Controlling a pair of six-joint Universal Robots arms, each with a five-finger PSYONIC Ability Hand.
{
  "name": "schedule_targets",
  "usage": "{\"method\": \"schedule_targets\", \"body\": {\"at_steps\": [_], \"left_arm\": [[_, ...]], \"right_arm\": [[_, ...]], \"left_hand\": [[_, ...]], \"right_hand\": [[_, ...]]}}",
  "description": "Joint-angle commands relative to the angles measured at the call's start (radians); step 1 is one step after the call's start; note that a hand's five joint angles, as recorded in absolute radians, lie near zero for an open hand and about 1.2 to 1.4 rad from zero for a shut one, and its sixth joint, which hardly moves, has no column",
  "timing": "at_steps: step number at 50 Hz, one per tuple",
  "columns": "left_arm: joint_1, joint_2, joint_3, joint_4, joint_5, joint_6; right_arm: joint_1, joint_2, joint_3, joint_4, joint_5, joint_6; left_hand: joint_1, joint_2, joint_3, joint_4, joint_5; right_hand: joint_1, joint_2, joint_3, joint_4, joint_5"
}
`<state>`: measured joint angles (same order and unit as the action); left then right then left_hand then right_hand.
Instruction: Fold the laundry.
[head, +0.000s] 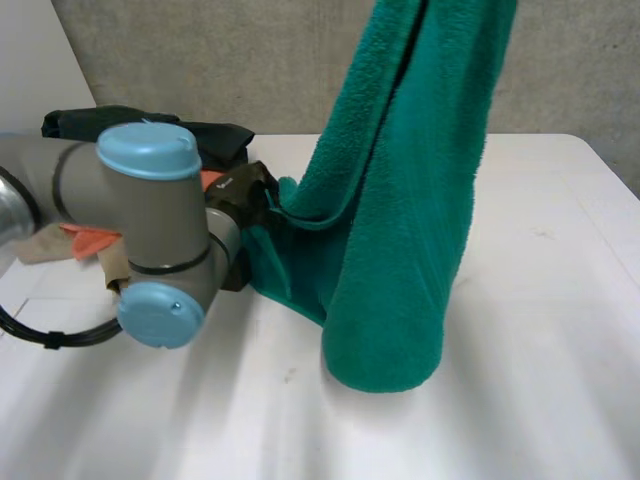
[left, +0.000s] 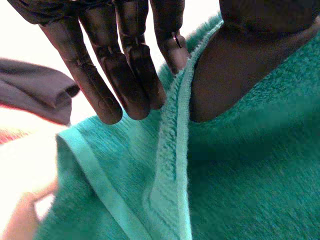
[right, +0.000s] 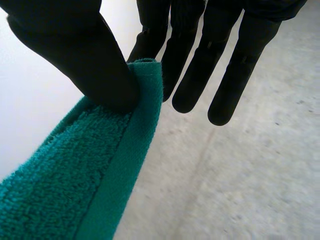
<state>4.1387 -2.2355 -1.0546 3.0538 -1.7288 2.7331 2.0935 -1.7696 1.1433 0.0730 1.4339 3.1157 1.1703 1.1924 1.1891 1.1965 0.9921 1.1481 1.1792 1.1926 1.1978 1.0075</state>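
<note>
A teal towel (head: 400, 200) hangs from above, and its doubled lower end is just above the white table (head: 540, 400). My left hand (head: 245, 192) is at the towel's left edge, low down near the table. In the left wrist view the towel's hemmed edge (left: 175, 130) runs between the straight fingers (left: 125, 65) and the thumb, which pinch it. My right hand (right: 75, 45) holds the towel (right: 60, 180) up high, its thumb pressing the hemmed top edge against a finger while the other fingers stay straight.
A dark garment (head: 200, 132) lies behind my left arm (head: 150, 220), with orange cloth (head: 85, 240) and a beige piece beside it at the table's left. A grey cloth (left: 35, 95) lies beyond the left fingertips. A concrete wall stands behind the table.
</note>
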Motion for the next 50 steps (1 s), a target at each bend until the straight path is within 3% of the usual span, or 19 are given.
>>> {"method": "schedule_targets", "body": {"at_steps": [1,2,8,11,15,22,28,34,38,43,50], "left_arm": [[0.078,0.144,-0.002,-0.059,0.08,0.282],[0.103,0.196,-0.007,-0.102,0.121,0.4],[0.156,0.385,-0.01,-0.223,0.257,0.822],[0.164,0.408,0.002,-0.251,0.285,0.956],[0.164,0.351,0.057,-0.26,0.269,1.037],[0.157,0.113,0.293,-0.25,0.221,1.056],[0.138,-0.019,0.53,-0.208,0.247,1.048],[0.133,-0.049,0.757,0.046,0.222,0.978],[0.132,-0.003,0.754,0.163,0.221,0.903],[0.132,0.051,0.648,0.171,0.224,0.866],[0.153,0.152,0.315,0.166,0.213,0.87]], "right_arm": [[-0.232,0.03,0.053,-0.016,-0.099,-0.029],[-0.309,0.05,0.067,-0.013,-0.137,-0.045],[-0.539,0.192,0.119,0.001,-0.305,-0.117],[-0.514,0.283,0.119,0.024,-0.326,-0.163],[-0.488,0.396,0.101,0.066,-0.288,-0.287],[-0.434,0.583,-0.006,0.057,-0.156,-0.371],[-0.385,0.697,-0.189,-0.048,-0.046,-0.382],[-0.359,0.765,-0.385,-0.425,0.091,-0.358],[-0.355,0.75,-0.387,-0.664,0.14,-0.329],[-0.343,0.696,-0.317,-0.733,0.111,-0.306],[-0.369,0.615,-0.096,-0.623,0.013,-0.301]], "left_hand": [[0.226,0.204,0.207,0.2,0.23],[0.226,0.204,0.207,0.2,0.23],[0.226,0.204,0.207,0.2,0.23],[0.226,0.204,0.207,0.2,0.23],[0.226,0.204,0.207,0.2,0.23],[0.226,0.204,0.207,0.2,0.23],[0.226,0.204,0.207,0.2,0.23],[0.226,0.204,0.207,0.2,0.23],[0.226,0.204,0.207,0.2,0.23],[0.226,0.204,0.207,0.2,0.23],[0.226,0.204,0.207,0.2,0.23]], "right_hand": [[0.248,0.217,0.204,0.198,0.214],[0.248,0.217,0.204,0.198,0.214],[0.248,0.217,0.204,0.198,0.214],[0.248,0.217,0.204,0.198,0.214],[0.248,0.217,0.204,0.198,0.214],[0.248,0.217,0.204,0.198,0.214],[0.248,0.217,0.204,0.198,0.214],[0.248,0.217,0.204,0.198,0.214],[0.248,0.217,0.204,0.198,0.214],[0.248,0.217,0.204,0.198,0.214],[0.248,0.217,0.204,0.198,0.214]]}}
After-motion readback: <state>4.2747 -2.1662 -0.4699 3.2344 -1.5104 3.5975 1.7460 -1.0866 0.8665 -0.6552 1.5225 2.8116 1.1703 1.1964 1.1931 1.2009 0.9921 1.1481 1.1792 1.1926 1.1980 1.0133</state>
